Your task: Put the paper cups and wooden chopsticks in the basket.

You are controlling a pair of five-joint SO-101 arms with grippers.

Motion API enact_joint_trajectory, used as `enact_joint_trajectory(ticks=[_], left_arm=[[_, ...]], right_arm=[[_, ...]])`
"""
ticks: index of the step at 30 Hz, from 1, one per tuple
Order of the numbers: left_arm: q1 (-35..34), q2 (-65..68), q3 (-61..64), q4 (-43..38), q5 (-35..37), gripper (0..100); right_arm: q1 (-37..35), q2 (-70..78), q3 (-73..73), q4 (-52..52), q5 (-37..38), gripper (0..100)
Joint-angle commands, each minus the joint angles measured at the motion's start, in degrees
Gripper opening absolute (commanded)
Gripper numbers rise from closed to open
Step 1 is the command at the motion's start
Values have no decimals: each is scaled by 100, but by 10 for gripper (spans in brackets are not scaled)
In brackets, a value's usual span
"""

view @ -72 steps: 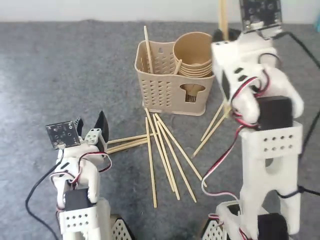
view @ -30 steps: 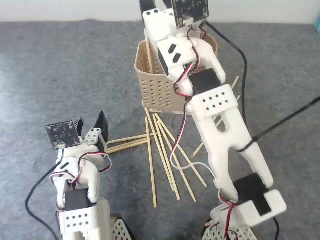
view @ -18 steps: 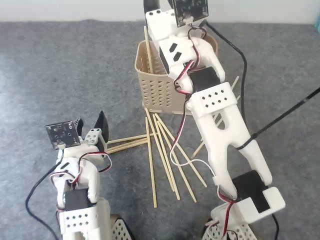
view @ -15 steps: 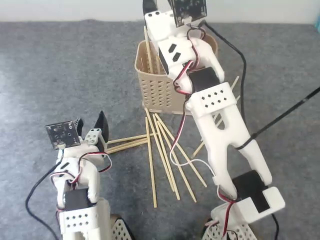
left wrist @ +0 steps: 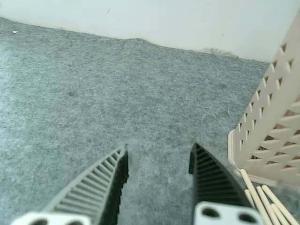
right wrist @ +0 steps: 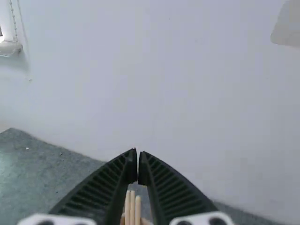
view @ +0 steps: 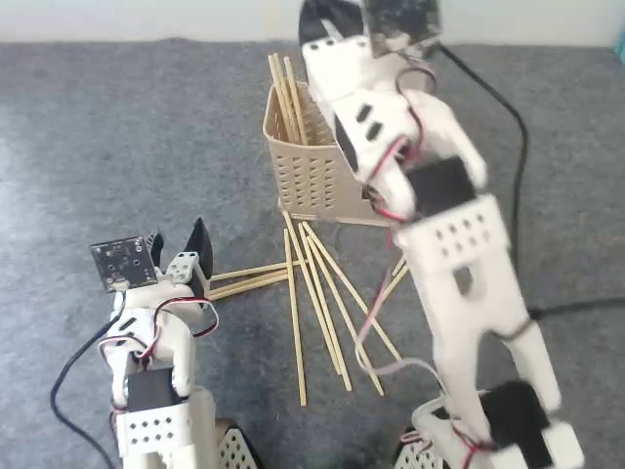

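Chopsticks [view: 284, 90] leaned near-upright in a basket [view: 308, 176] corner. Loose chopsticks [view: 322, 293] fanned toward it across open tabletop [view: 117, 127]. Right hand [right wrist: 137, 157] was closed above, left hand [left wrist: 159, 147] spread open.

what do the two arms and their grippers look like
The left arm and right arm are white plastic shells with rows of small holes, black motor blocks at the joints, and thin red, black and white wires looping along them. The left gripper and right gripper have black, pointed, ridged fingers on white mounts.

Chopsticks [view: 295, 322] lie on the table [view: 117, 127] before the basket [view: 308, 176].
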Motion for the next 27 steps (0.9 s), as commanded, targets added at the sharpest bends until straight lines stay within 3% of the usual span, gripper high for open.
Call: enact_joint_trajectory(ticks=[1, 10, 14, 20, 27], left_arm=[[-18, -114, -57, 0, -53, 203], [-26, -114, -57, 18, -53, 203], [-26, -114, -57, 26, -53, 203], [-26, -114, -57, 26, -53, 203], [-26, -114, -57, 26, -53, 203]], right_arm=[[-22, -901, -44, 1086, -440, 8], [-4, -2105, -44, 4066, -510, 8], [462, -2387, -44, 4963, -571, 8], [1807, -2422, 422, 5429, -1503, 8], [2369, -2422, 2259, 4857, -1785, 8]])
